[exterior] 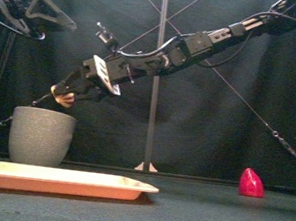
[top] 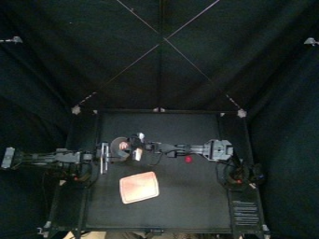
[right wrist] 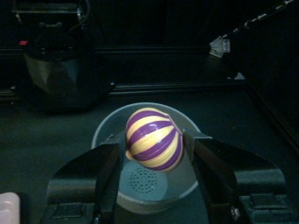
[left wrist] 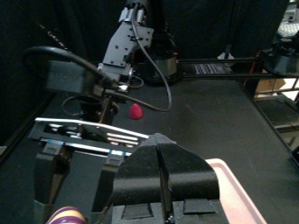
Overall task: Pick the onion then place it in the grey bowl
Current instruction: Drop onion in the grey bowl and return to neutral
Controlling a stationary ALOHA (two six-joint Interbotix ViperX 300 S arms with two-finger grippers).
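Right claw clamped on onion, held over bowl for drop; left claw parked, seemingly closed.

The right arm is black, slim and jointed; the left arm matches it. The right gripper has rounded black jaws under a white cross-plate; the left gripper has broad black ones.

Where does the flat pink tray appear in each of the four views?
Top: flat pink tray, front centre of table.
Front: tray, low left foreground.
Left wrist: tray's pink strip at the edge.
Right wrist: pale corner only.
Shared landmark: tall grey speckled cup behind it.
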